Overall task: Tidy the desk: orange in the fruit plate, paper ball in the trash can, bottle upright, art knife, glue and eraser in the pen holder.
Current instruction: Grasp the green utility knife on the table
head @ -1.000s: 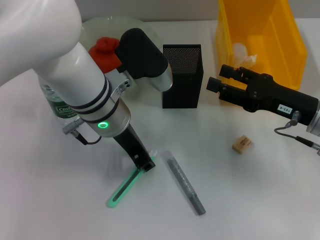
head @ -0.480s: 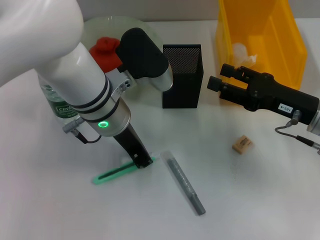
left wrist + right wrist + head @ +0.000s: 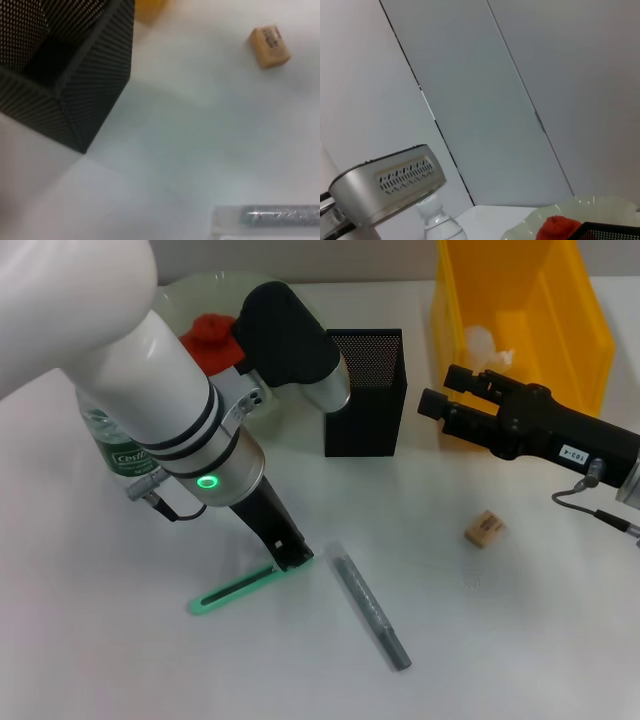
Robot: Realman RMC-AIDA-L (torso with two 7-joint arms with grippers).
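The left gripper [image 3: 293, 558] is closed on one end of the slim green art knife [image 3: 235, 590] lying on the white desk [image 3: 520, 620] beside a grey glue stick [image 3: 371, 611], near the black mesh pen holder [image 3: 365, 392], while the right gripper [image 3: 432, 405] hovers by the yellow bin [image 3: 520, 320], its jaw state unclear

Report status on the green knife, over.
Left gripper down on one end of the flat green art knife, grip unclear. Right gripper hovering by the yellow bin. Grey glue stick lies just beside.
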